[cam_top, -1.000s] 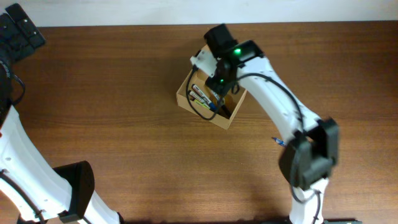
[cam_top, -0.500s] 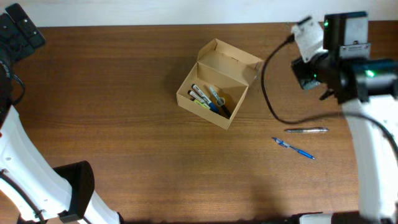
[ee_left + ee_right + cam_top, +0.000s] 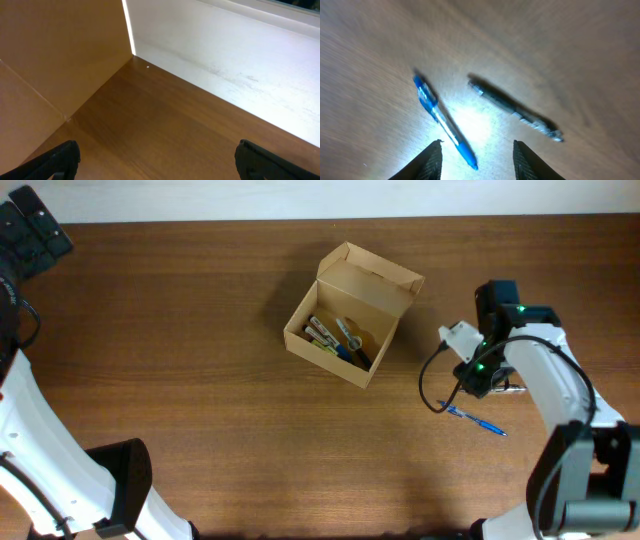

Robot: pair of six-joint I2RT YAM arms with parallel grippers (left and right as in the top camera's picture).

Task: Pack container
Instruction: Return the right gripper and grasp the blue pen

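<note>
Brown wood-grain tabletop (image 3: pixel 200 310) is seen across the whole overhead view, bordered along its far edge by a white wall (image 3: pixel 300 198). The white left arm (image 3: pixel 40 440) is kept at the left edge, well apart from everything else. In its wrist view the left pincer (image 3: pixel 160 160) is shown with its fingers spread wide and nothing between them, above bare tabletop beside a plain tan panel (image 3: pixel 60 50).

The right arm (image 3: pixel 550 375) is bent over the right side of the tabletop, with a black cable (image 3: pixel 430 385) looped beside it. The right pincer (image 3: pixel 477 160) is held partly apart just above the tabletop, and nothing is clamped in it.

The container (image 3: pixel 365 288) is placed near the middle of the tabletop, turned at an angle, with its flap lid raised. Its visible faces are plain tan. Several pens and markers (image 3: pixel 335 340) are laid inside; any printing on them is too small to be read.

A blue pen (image 3: pixel 475 420) is left on the tabletop just beside the right pincer, and a dark pen (image 3: pixel 515 110) is seen near it, not touching. In the overhead view the dark pen is largely covered by the pincer.
</note>
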